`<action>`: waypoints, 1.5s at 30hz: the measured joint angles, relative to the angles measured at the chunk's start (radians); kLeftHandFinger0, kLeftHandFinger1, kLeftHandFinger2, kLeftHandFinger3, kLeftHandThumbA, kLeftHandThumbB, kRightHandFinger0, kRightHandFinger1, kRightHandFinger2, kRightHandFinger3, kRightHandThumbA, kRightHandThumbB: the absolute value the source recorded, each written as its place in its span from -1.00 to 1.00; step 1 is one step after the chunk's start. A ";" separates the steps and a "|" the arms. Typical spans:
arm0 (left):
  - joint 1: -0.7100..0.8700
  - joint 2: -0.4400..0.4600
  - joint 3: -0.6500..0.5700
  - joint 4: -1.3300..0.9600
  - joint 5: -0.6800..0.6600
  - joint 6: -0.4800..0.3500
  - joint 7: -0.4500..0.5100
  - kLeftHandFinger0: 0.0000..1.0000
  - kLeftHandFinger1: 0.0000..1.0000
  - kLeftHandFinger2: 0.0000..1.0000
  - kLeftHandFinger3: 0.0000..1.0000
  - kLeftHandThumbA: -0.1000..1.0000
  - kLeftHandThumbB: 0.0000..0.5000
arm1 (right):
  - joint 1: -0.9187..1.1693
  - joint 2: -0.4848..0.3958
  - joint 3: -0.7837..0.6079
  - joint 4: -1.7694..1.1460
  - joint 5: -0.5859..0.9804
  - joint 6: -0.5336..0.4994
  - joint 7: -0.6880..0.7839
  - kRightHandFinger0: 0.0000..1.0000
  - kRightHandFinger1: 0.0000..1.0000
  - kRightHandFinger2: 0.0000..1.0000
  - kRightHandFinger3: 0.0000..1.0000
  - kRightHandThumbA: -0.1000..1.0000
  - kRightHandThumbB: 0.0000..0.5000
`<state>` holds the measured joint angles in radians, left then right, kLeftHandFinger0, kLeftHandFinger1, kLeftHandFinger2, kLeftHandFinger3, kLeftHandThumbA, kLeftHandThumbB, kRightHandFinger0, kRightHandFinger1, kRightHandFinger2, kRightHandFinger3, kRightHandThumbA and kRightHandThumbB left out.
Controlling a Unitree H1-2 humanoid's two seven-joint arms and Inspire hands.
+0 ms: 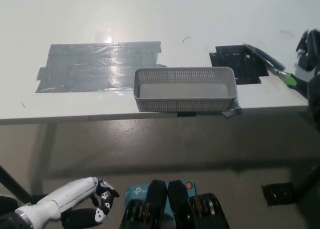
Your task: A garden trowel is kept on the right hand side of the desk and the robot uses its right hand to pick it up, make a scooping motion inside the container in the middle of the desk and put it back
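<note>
The garden trowel lies on the right side of the white desk. Its dark blade rests over a black tape patch, and its green collar and dark handle point toward the right edge. My black right hand sits at the picture's right edge, just beyond the handle's end. Its fingers are lifted off the handle, and the hand is partly cut off by the frame. The grey mesh container stands empty at the desk's front edge, left of the trowel. My white left hand rests low at the lower left, holding nothing.
A large patch of grey tape covers the desk left of the container. The desk's front edge runs just below the container, with grey floor beneath. A small black object lies on the floor at the lower right.
</note>
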<state>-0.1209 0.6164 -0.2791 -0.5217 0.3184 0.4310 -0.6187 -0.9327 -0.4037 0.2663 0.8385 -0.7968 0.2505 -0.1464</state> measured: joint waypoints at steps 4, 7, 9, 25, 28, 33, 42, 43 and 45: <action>0.000 0.000 0.000 0.000 0.002 0.002 -0.004 0.24 0.28 0.44 0.69 0.46 -0.74 | -0.008 -0.006 0.000 -0.003 0.009 -0.004 -0.001 -1.00 -0.83 -0.10 -0.47 -1.00 -1.00; 0.002 0.000 0.000 0.000 0.003 0.002 -0.005 0.24 0.28 0.44 0.69 0.45 -0.76 | -0.008 -0.007 0.000 -0.002 0.013 -0.011 -0.001 -1.00 -0.81 -0.10 -0.25 -1.00 -1.00; 0.002 0.000 0.000 0.000 0.004 0.002 -0.005 0.24 0.29 0.45 0.70 0.45 -0.78 | -0.009 -0.007 0.000 -0.003 0.017 -0.015 0.000 -1.00 -0.93 -0.29 -0.39 -1.00 -1.00; 0.007 0.000 0.003 0.000 0.004 0.002 -0.005 0.35 0.36 0.52 0.75 0.46 -0.83 | 0.012 -0.013 0.125 -0.059 0.025 0.079 0.290 1.00 1.00 1.00 1.00 0.92 0.59; 0.007 0.000 0.004 0.000 0.004 0.002 -0.005 0.29 0.31 0.47 0.70 0.33 -0.86 | 0.029 -0.013 0.132 -0.090 0.018 0.104 0.357 1.00 1.00 1.00 1.00 1.00 1.00; 0.009 0.000 0.004 0.000 0.004 0.002 -0.005 0.29 0.31 0.46 0.70 0.51 -0.79 | 0.048 -0.015 0.129 -0.131 -0.006 0.135 0.460 1.00 1.00 1.00 1.00 1.00 1.00; 0.016 0.000 0.012 -0.002 0.005 0.003 -0.005 0.31 0.33 0.47 0.69 0.50 -0.81 | 0.084 -0.071 0.085 -0.217 -0.081 0.171 0.652 1.00 1.00 1.00 1.00 1.00 1.00; 0.018 0.000 0.013 -0.004 0.005 0.003 -0.005 0.30 0.31 0.46 0.68 0.47 -0.82 | 0.092 -0.079 0.079 -0.226 -0.092 0.175 0.675 1.00 1.00 1.00 1.00 1.00 1.00; 0.023 0.000 0.017 -0.012 0.005 0.005 -0.005 0.28 0.29 0.43 0.66 0.46 -0.81 | 0.109 -0.095 0.057 -0.232 -0.113 0.183 0.709 1.00 1.00 1.00 1.00 1.00 1.00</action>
<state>-0.0979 0.6167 -0.2621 -0.5338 0.3236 0.4362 -0.6239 -0.8236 -0.4982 0.3238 0.6066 -0.9095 0.4331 0.5623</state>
